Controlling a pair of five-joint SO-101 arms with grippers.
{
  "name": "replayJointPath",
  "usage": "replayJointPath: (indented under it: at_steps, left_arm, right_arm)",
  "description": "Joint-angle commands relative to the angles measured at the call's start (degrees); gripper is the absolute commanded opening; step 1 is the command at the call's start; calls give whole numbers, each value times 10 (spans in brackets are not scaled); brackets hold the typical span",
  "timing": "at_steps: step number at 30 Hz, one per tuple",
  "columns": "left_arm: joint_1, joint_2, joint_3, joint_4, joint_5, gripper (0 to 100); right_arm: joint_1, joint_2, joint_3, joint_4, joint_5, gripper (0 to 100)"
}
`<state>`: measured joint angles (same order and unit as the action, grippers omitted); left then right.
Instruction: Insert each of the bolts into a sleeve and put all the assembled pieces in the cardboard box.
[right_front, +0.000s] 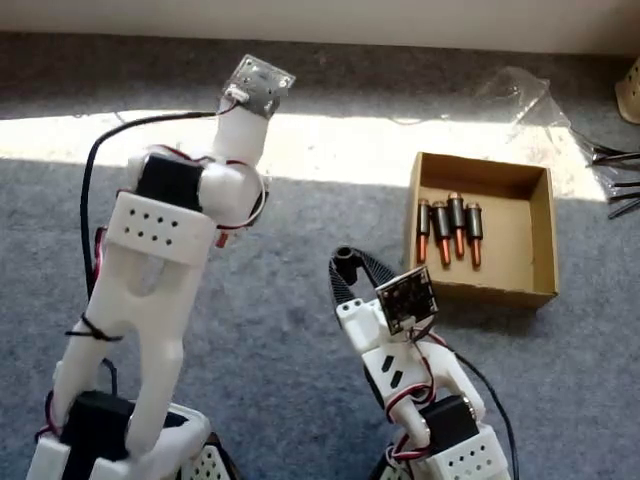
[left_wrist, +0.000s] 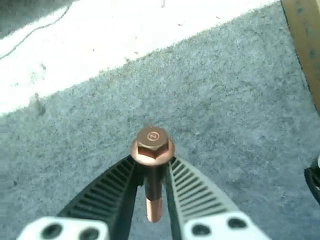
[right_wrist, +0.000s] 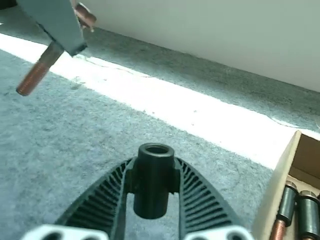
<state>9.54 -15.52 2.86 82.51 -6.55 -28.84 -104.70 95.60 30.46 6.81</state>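
Four assembled pieces (right_front: 449, 228) are laid side by side in the cardboard box (right_front: 537, 240). A copper bolt (left_wrist: 153, 145) is clamped, tilted, in the left end effector (left_wrist: 153, 162) above the grey counter (right_front: 290, 360). A black sleeve (right_wrist: 154, 185) is gripped upright in the right end effector (right_wrist: 154, 170), near the box.

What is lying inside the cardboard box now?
Four assembled pieces lie side by side on the floor of the cardboard box. Each dark sleeve covers part of its copper bolt.
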Motion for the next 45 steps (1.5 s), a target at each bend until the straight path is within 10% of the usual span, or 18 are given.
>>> replayJointPath:
  at_steps: [1,18,45]
  left_arm:
    - [12,-141,98,-74,-26,4]
    - [-4,-502,318,-167,-24,5]
    - [59,-589,397,-400,98,5]
  right_arm:
    - [-51,-5,60,-3,9,5]
    - [-142,-6,56,-130,6,5]
    - [-107,-6,60,-139,5,5]
